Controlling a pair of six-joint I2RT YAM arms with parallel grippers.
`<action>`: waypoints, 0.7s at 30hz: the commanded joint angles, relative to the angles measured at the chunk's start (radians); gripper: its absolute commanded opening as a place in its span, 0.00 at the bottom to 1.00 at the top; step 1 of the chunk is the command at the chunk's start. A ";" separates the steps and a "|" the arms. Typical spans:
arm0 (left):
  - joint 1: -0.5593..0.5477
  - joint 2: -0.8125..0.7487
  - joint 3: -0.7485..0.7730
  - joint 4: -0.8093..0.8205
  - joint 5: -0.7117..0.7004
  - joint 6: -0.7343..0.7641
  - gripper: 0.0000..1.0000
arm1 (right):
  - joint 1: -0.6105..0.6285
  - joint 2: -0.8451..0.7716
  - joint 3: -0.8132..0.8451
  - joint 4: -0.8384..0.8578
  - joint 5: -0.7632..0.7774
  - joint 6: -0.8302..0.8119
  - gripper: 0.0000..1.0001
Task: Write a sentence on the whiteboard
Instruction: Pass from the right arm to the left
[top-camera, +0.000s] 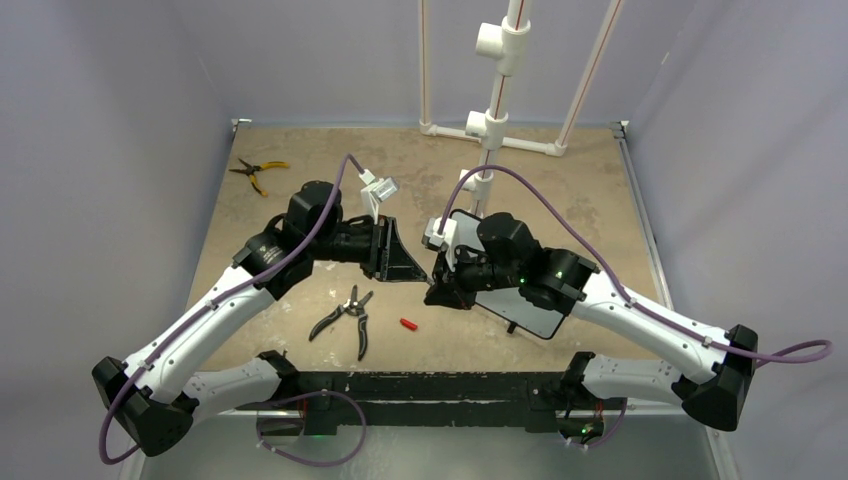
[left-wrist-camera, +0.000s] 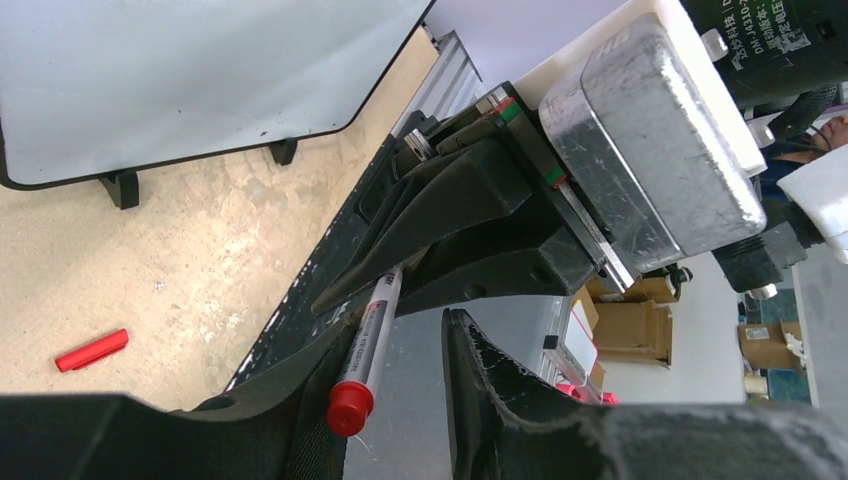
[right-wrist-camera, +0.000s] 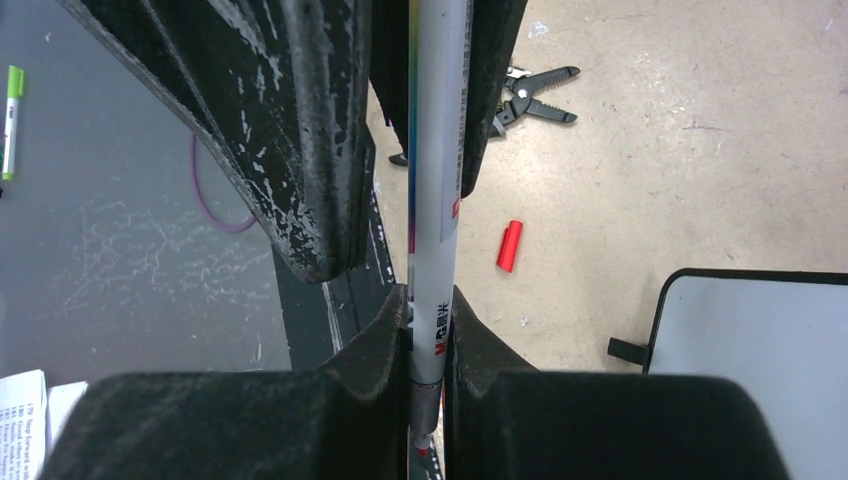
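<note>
Right gripper (right-wrist-camera: 428, 335) is seen clamped on the marker (right-wrist-camera: 432, 200) in its wrist view, whiteboard (right-wrist-camera: 760, 370) close by. From the left wrist, left gripper (left-wrist-camera: 395, 345) is half open around the marker, board farther off. From above, board lies under the right arm (top-camera: 640, 310).

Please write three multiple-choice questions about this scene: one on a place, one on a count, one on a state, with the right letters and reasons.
1. Where does the red cap lie? A on the whiteboard; B in an end effector; C on the table.
2. How many pliers are in view? A two; B one; C four.
3. The right end effector is: A open; B shut on the marker; C shut on the cap.
Key: 1 C, it rests on bare tabletop; 2 A, yellow-handled pliers and black pliers; 3 B, its fingers pinch the marker.
</note>
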 joint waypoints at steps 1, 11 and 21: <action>0.004 -0.004 -0.005 0.026 0.030 -0.006 0.34 | 0.009 0.002 0.045 0.001 -0.003 -0.018 0.00; 0.004 0.001 -0.006 0.018 0.032 0.001 0.23 | 0.019 0.011 0.045 -0.003 0.003 -0.018 0.00; 0.011 0.011 -0.005 0.010 0.036 0.011 0.33 | 0.029 0.014 0.046 -0.008 0.009 -0.020 0.00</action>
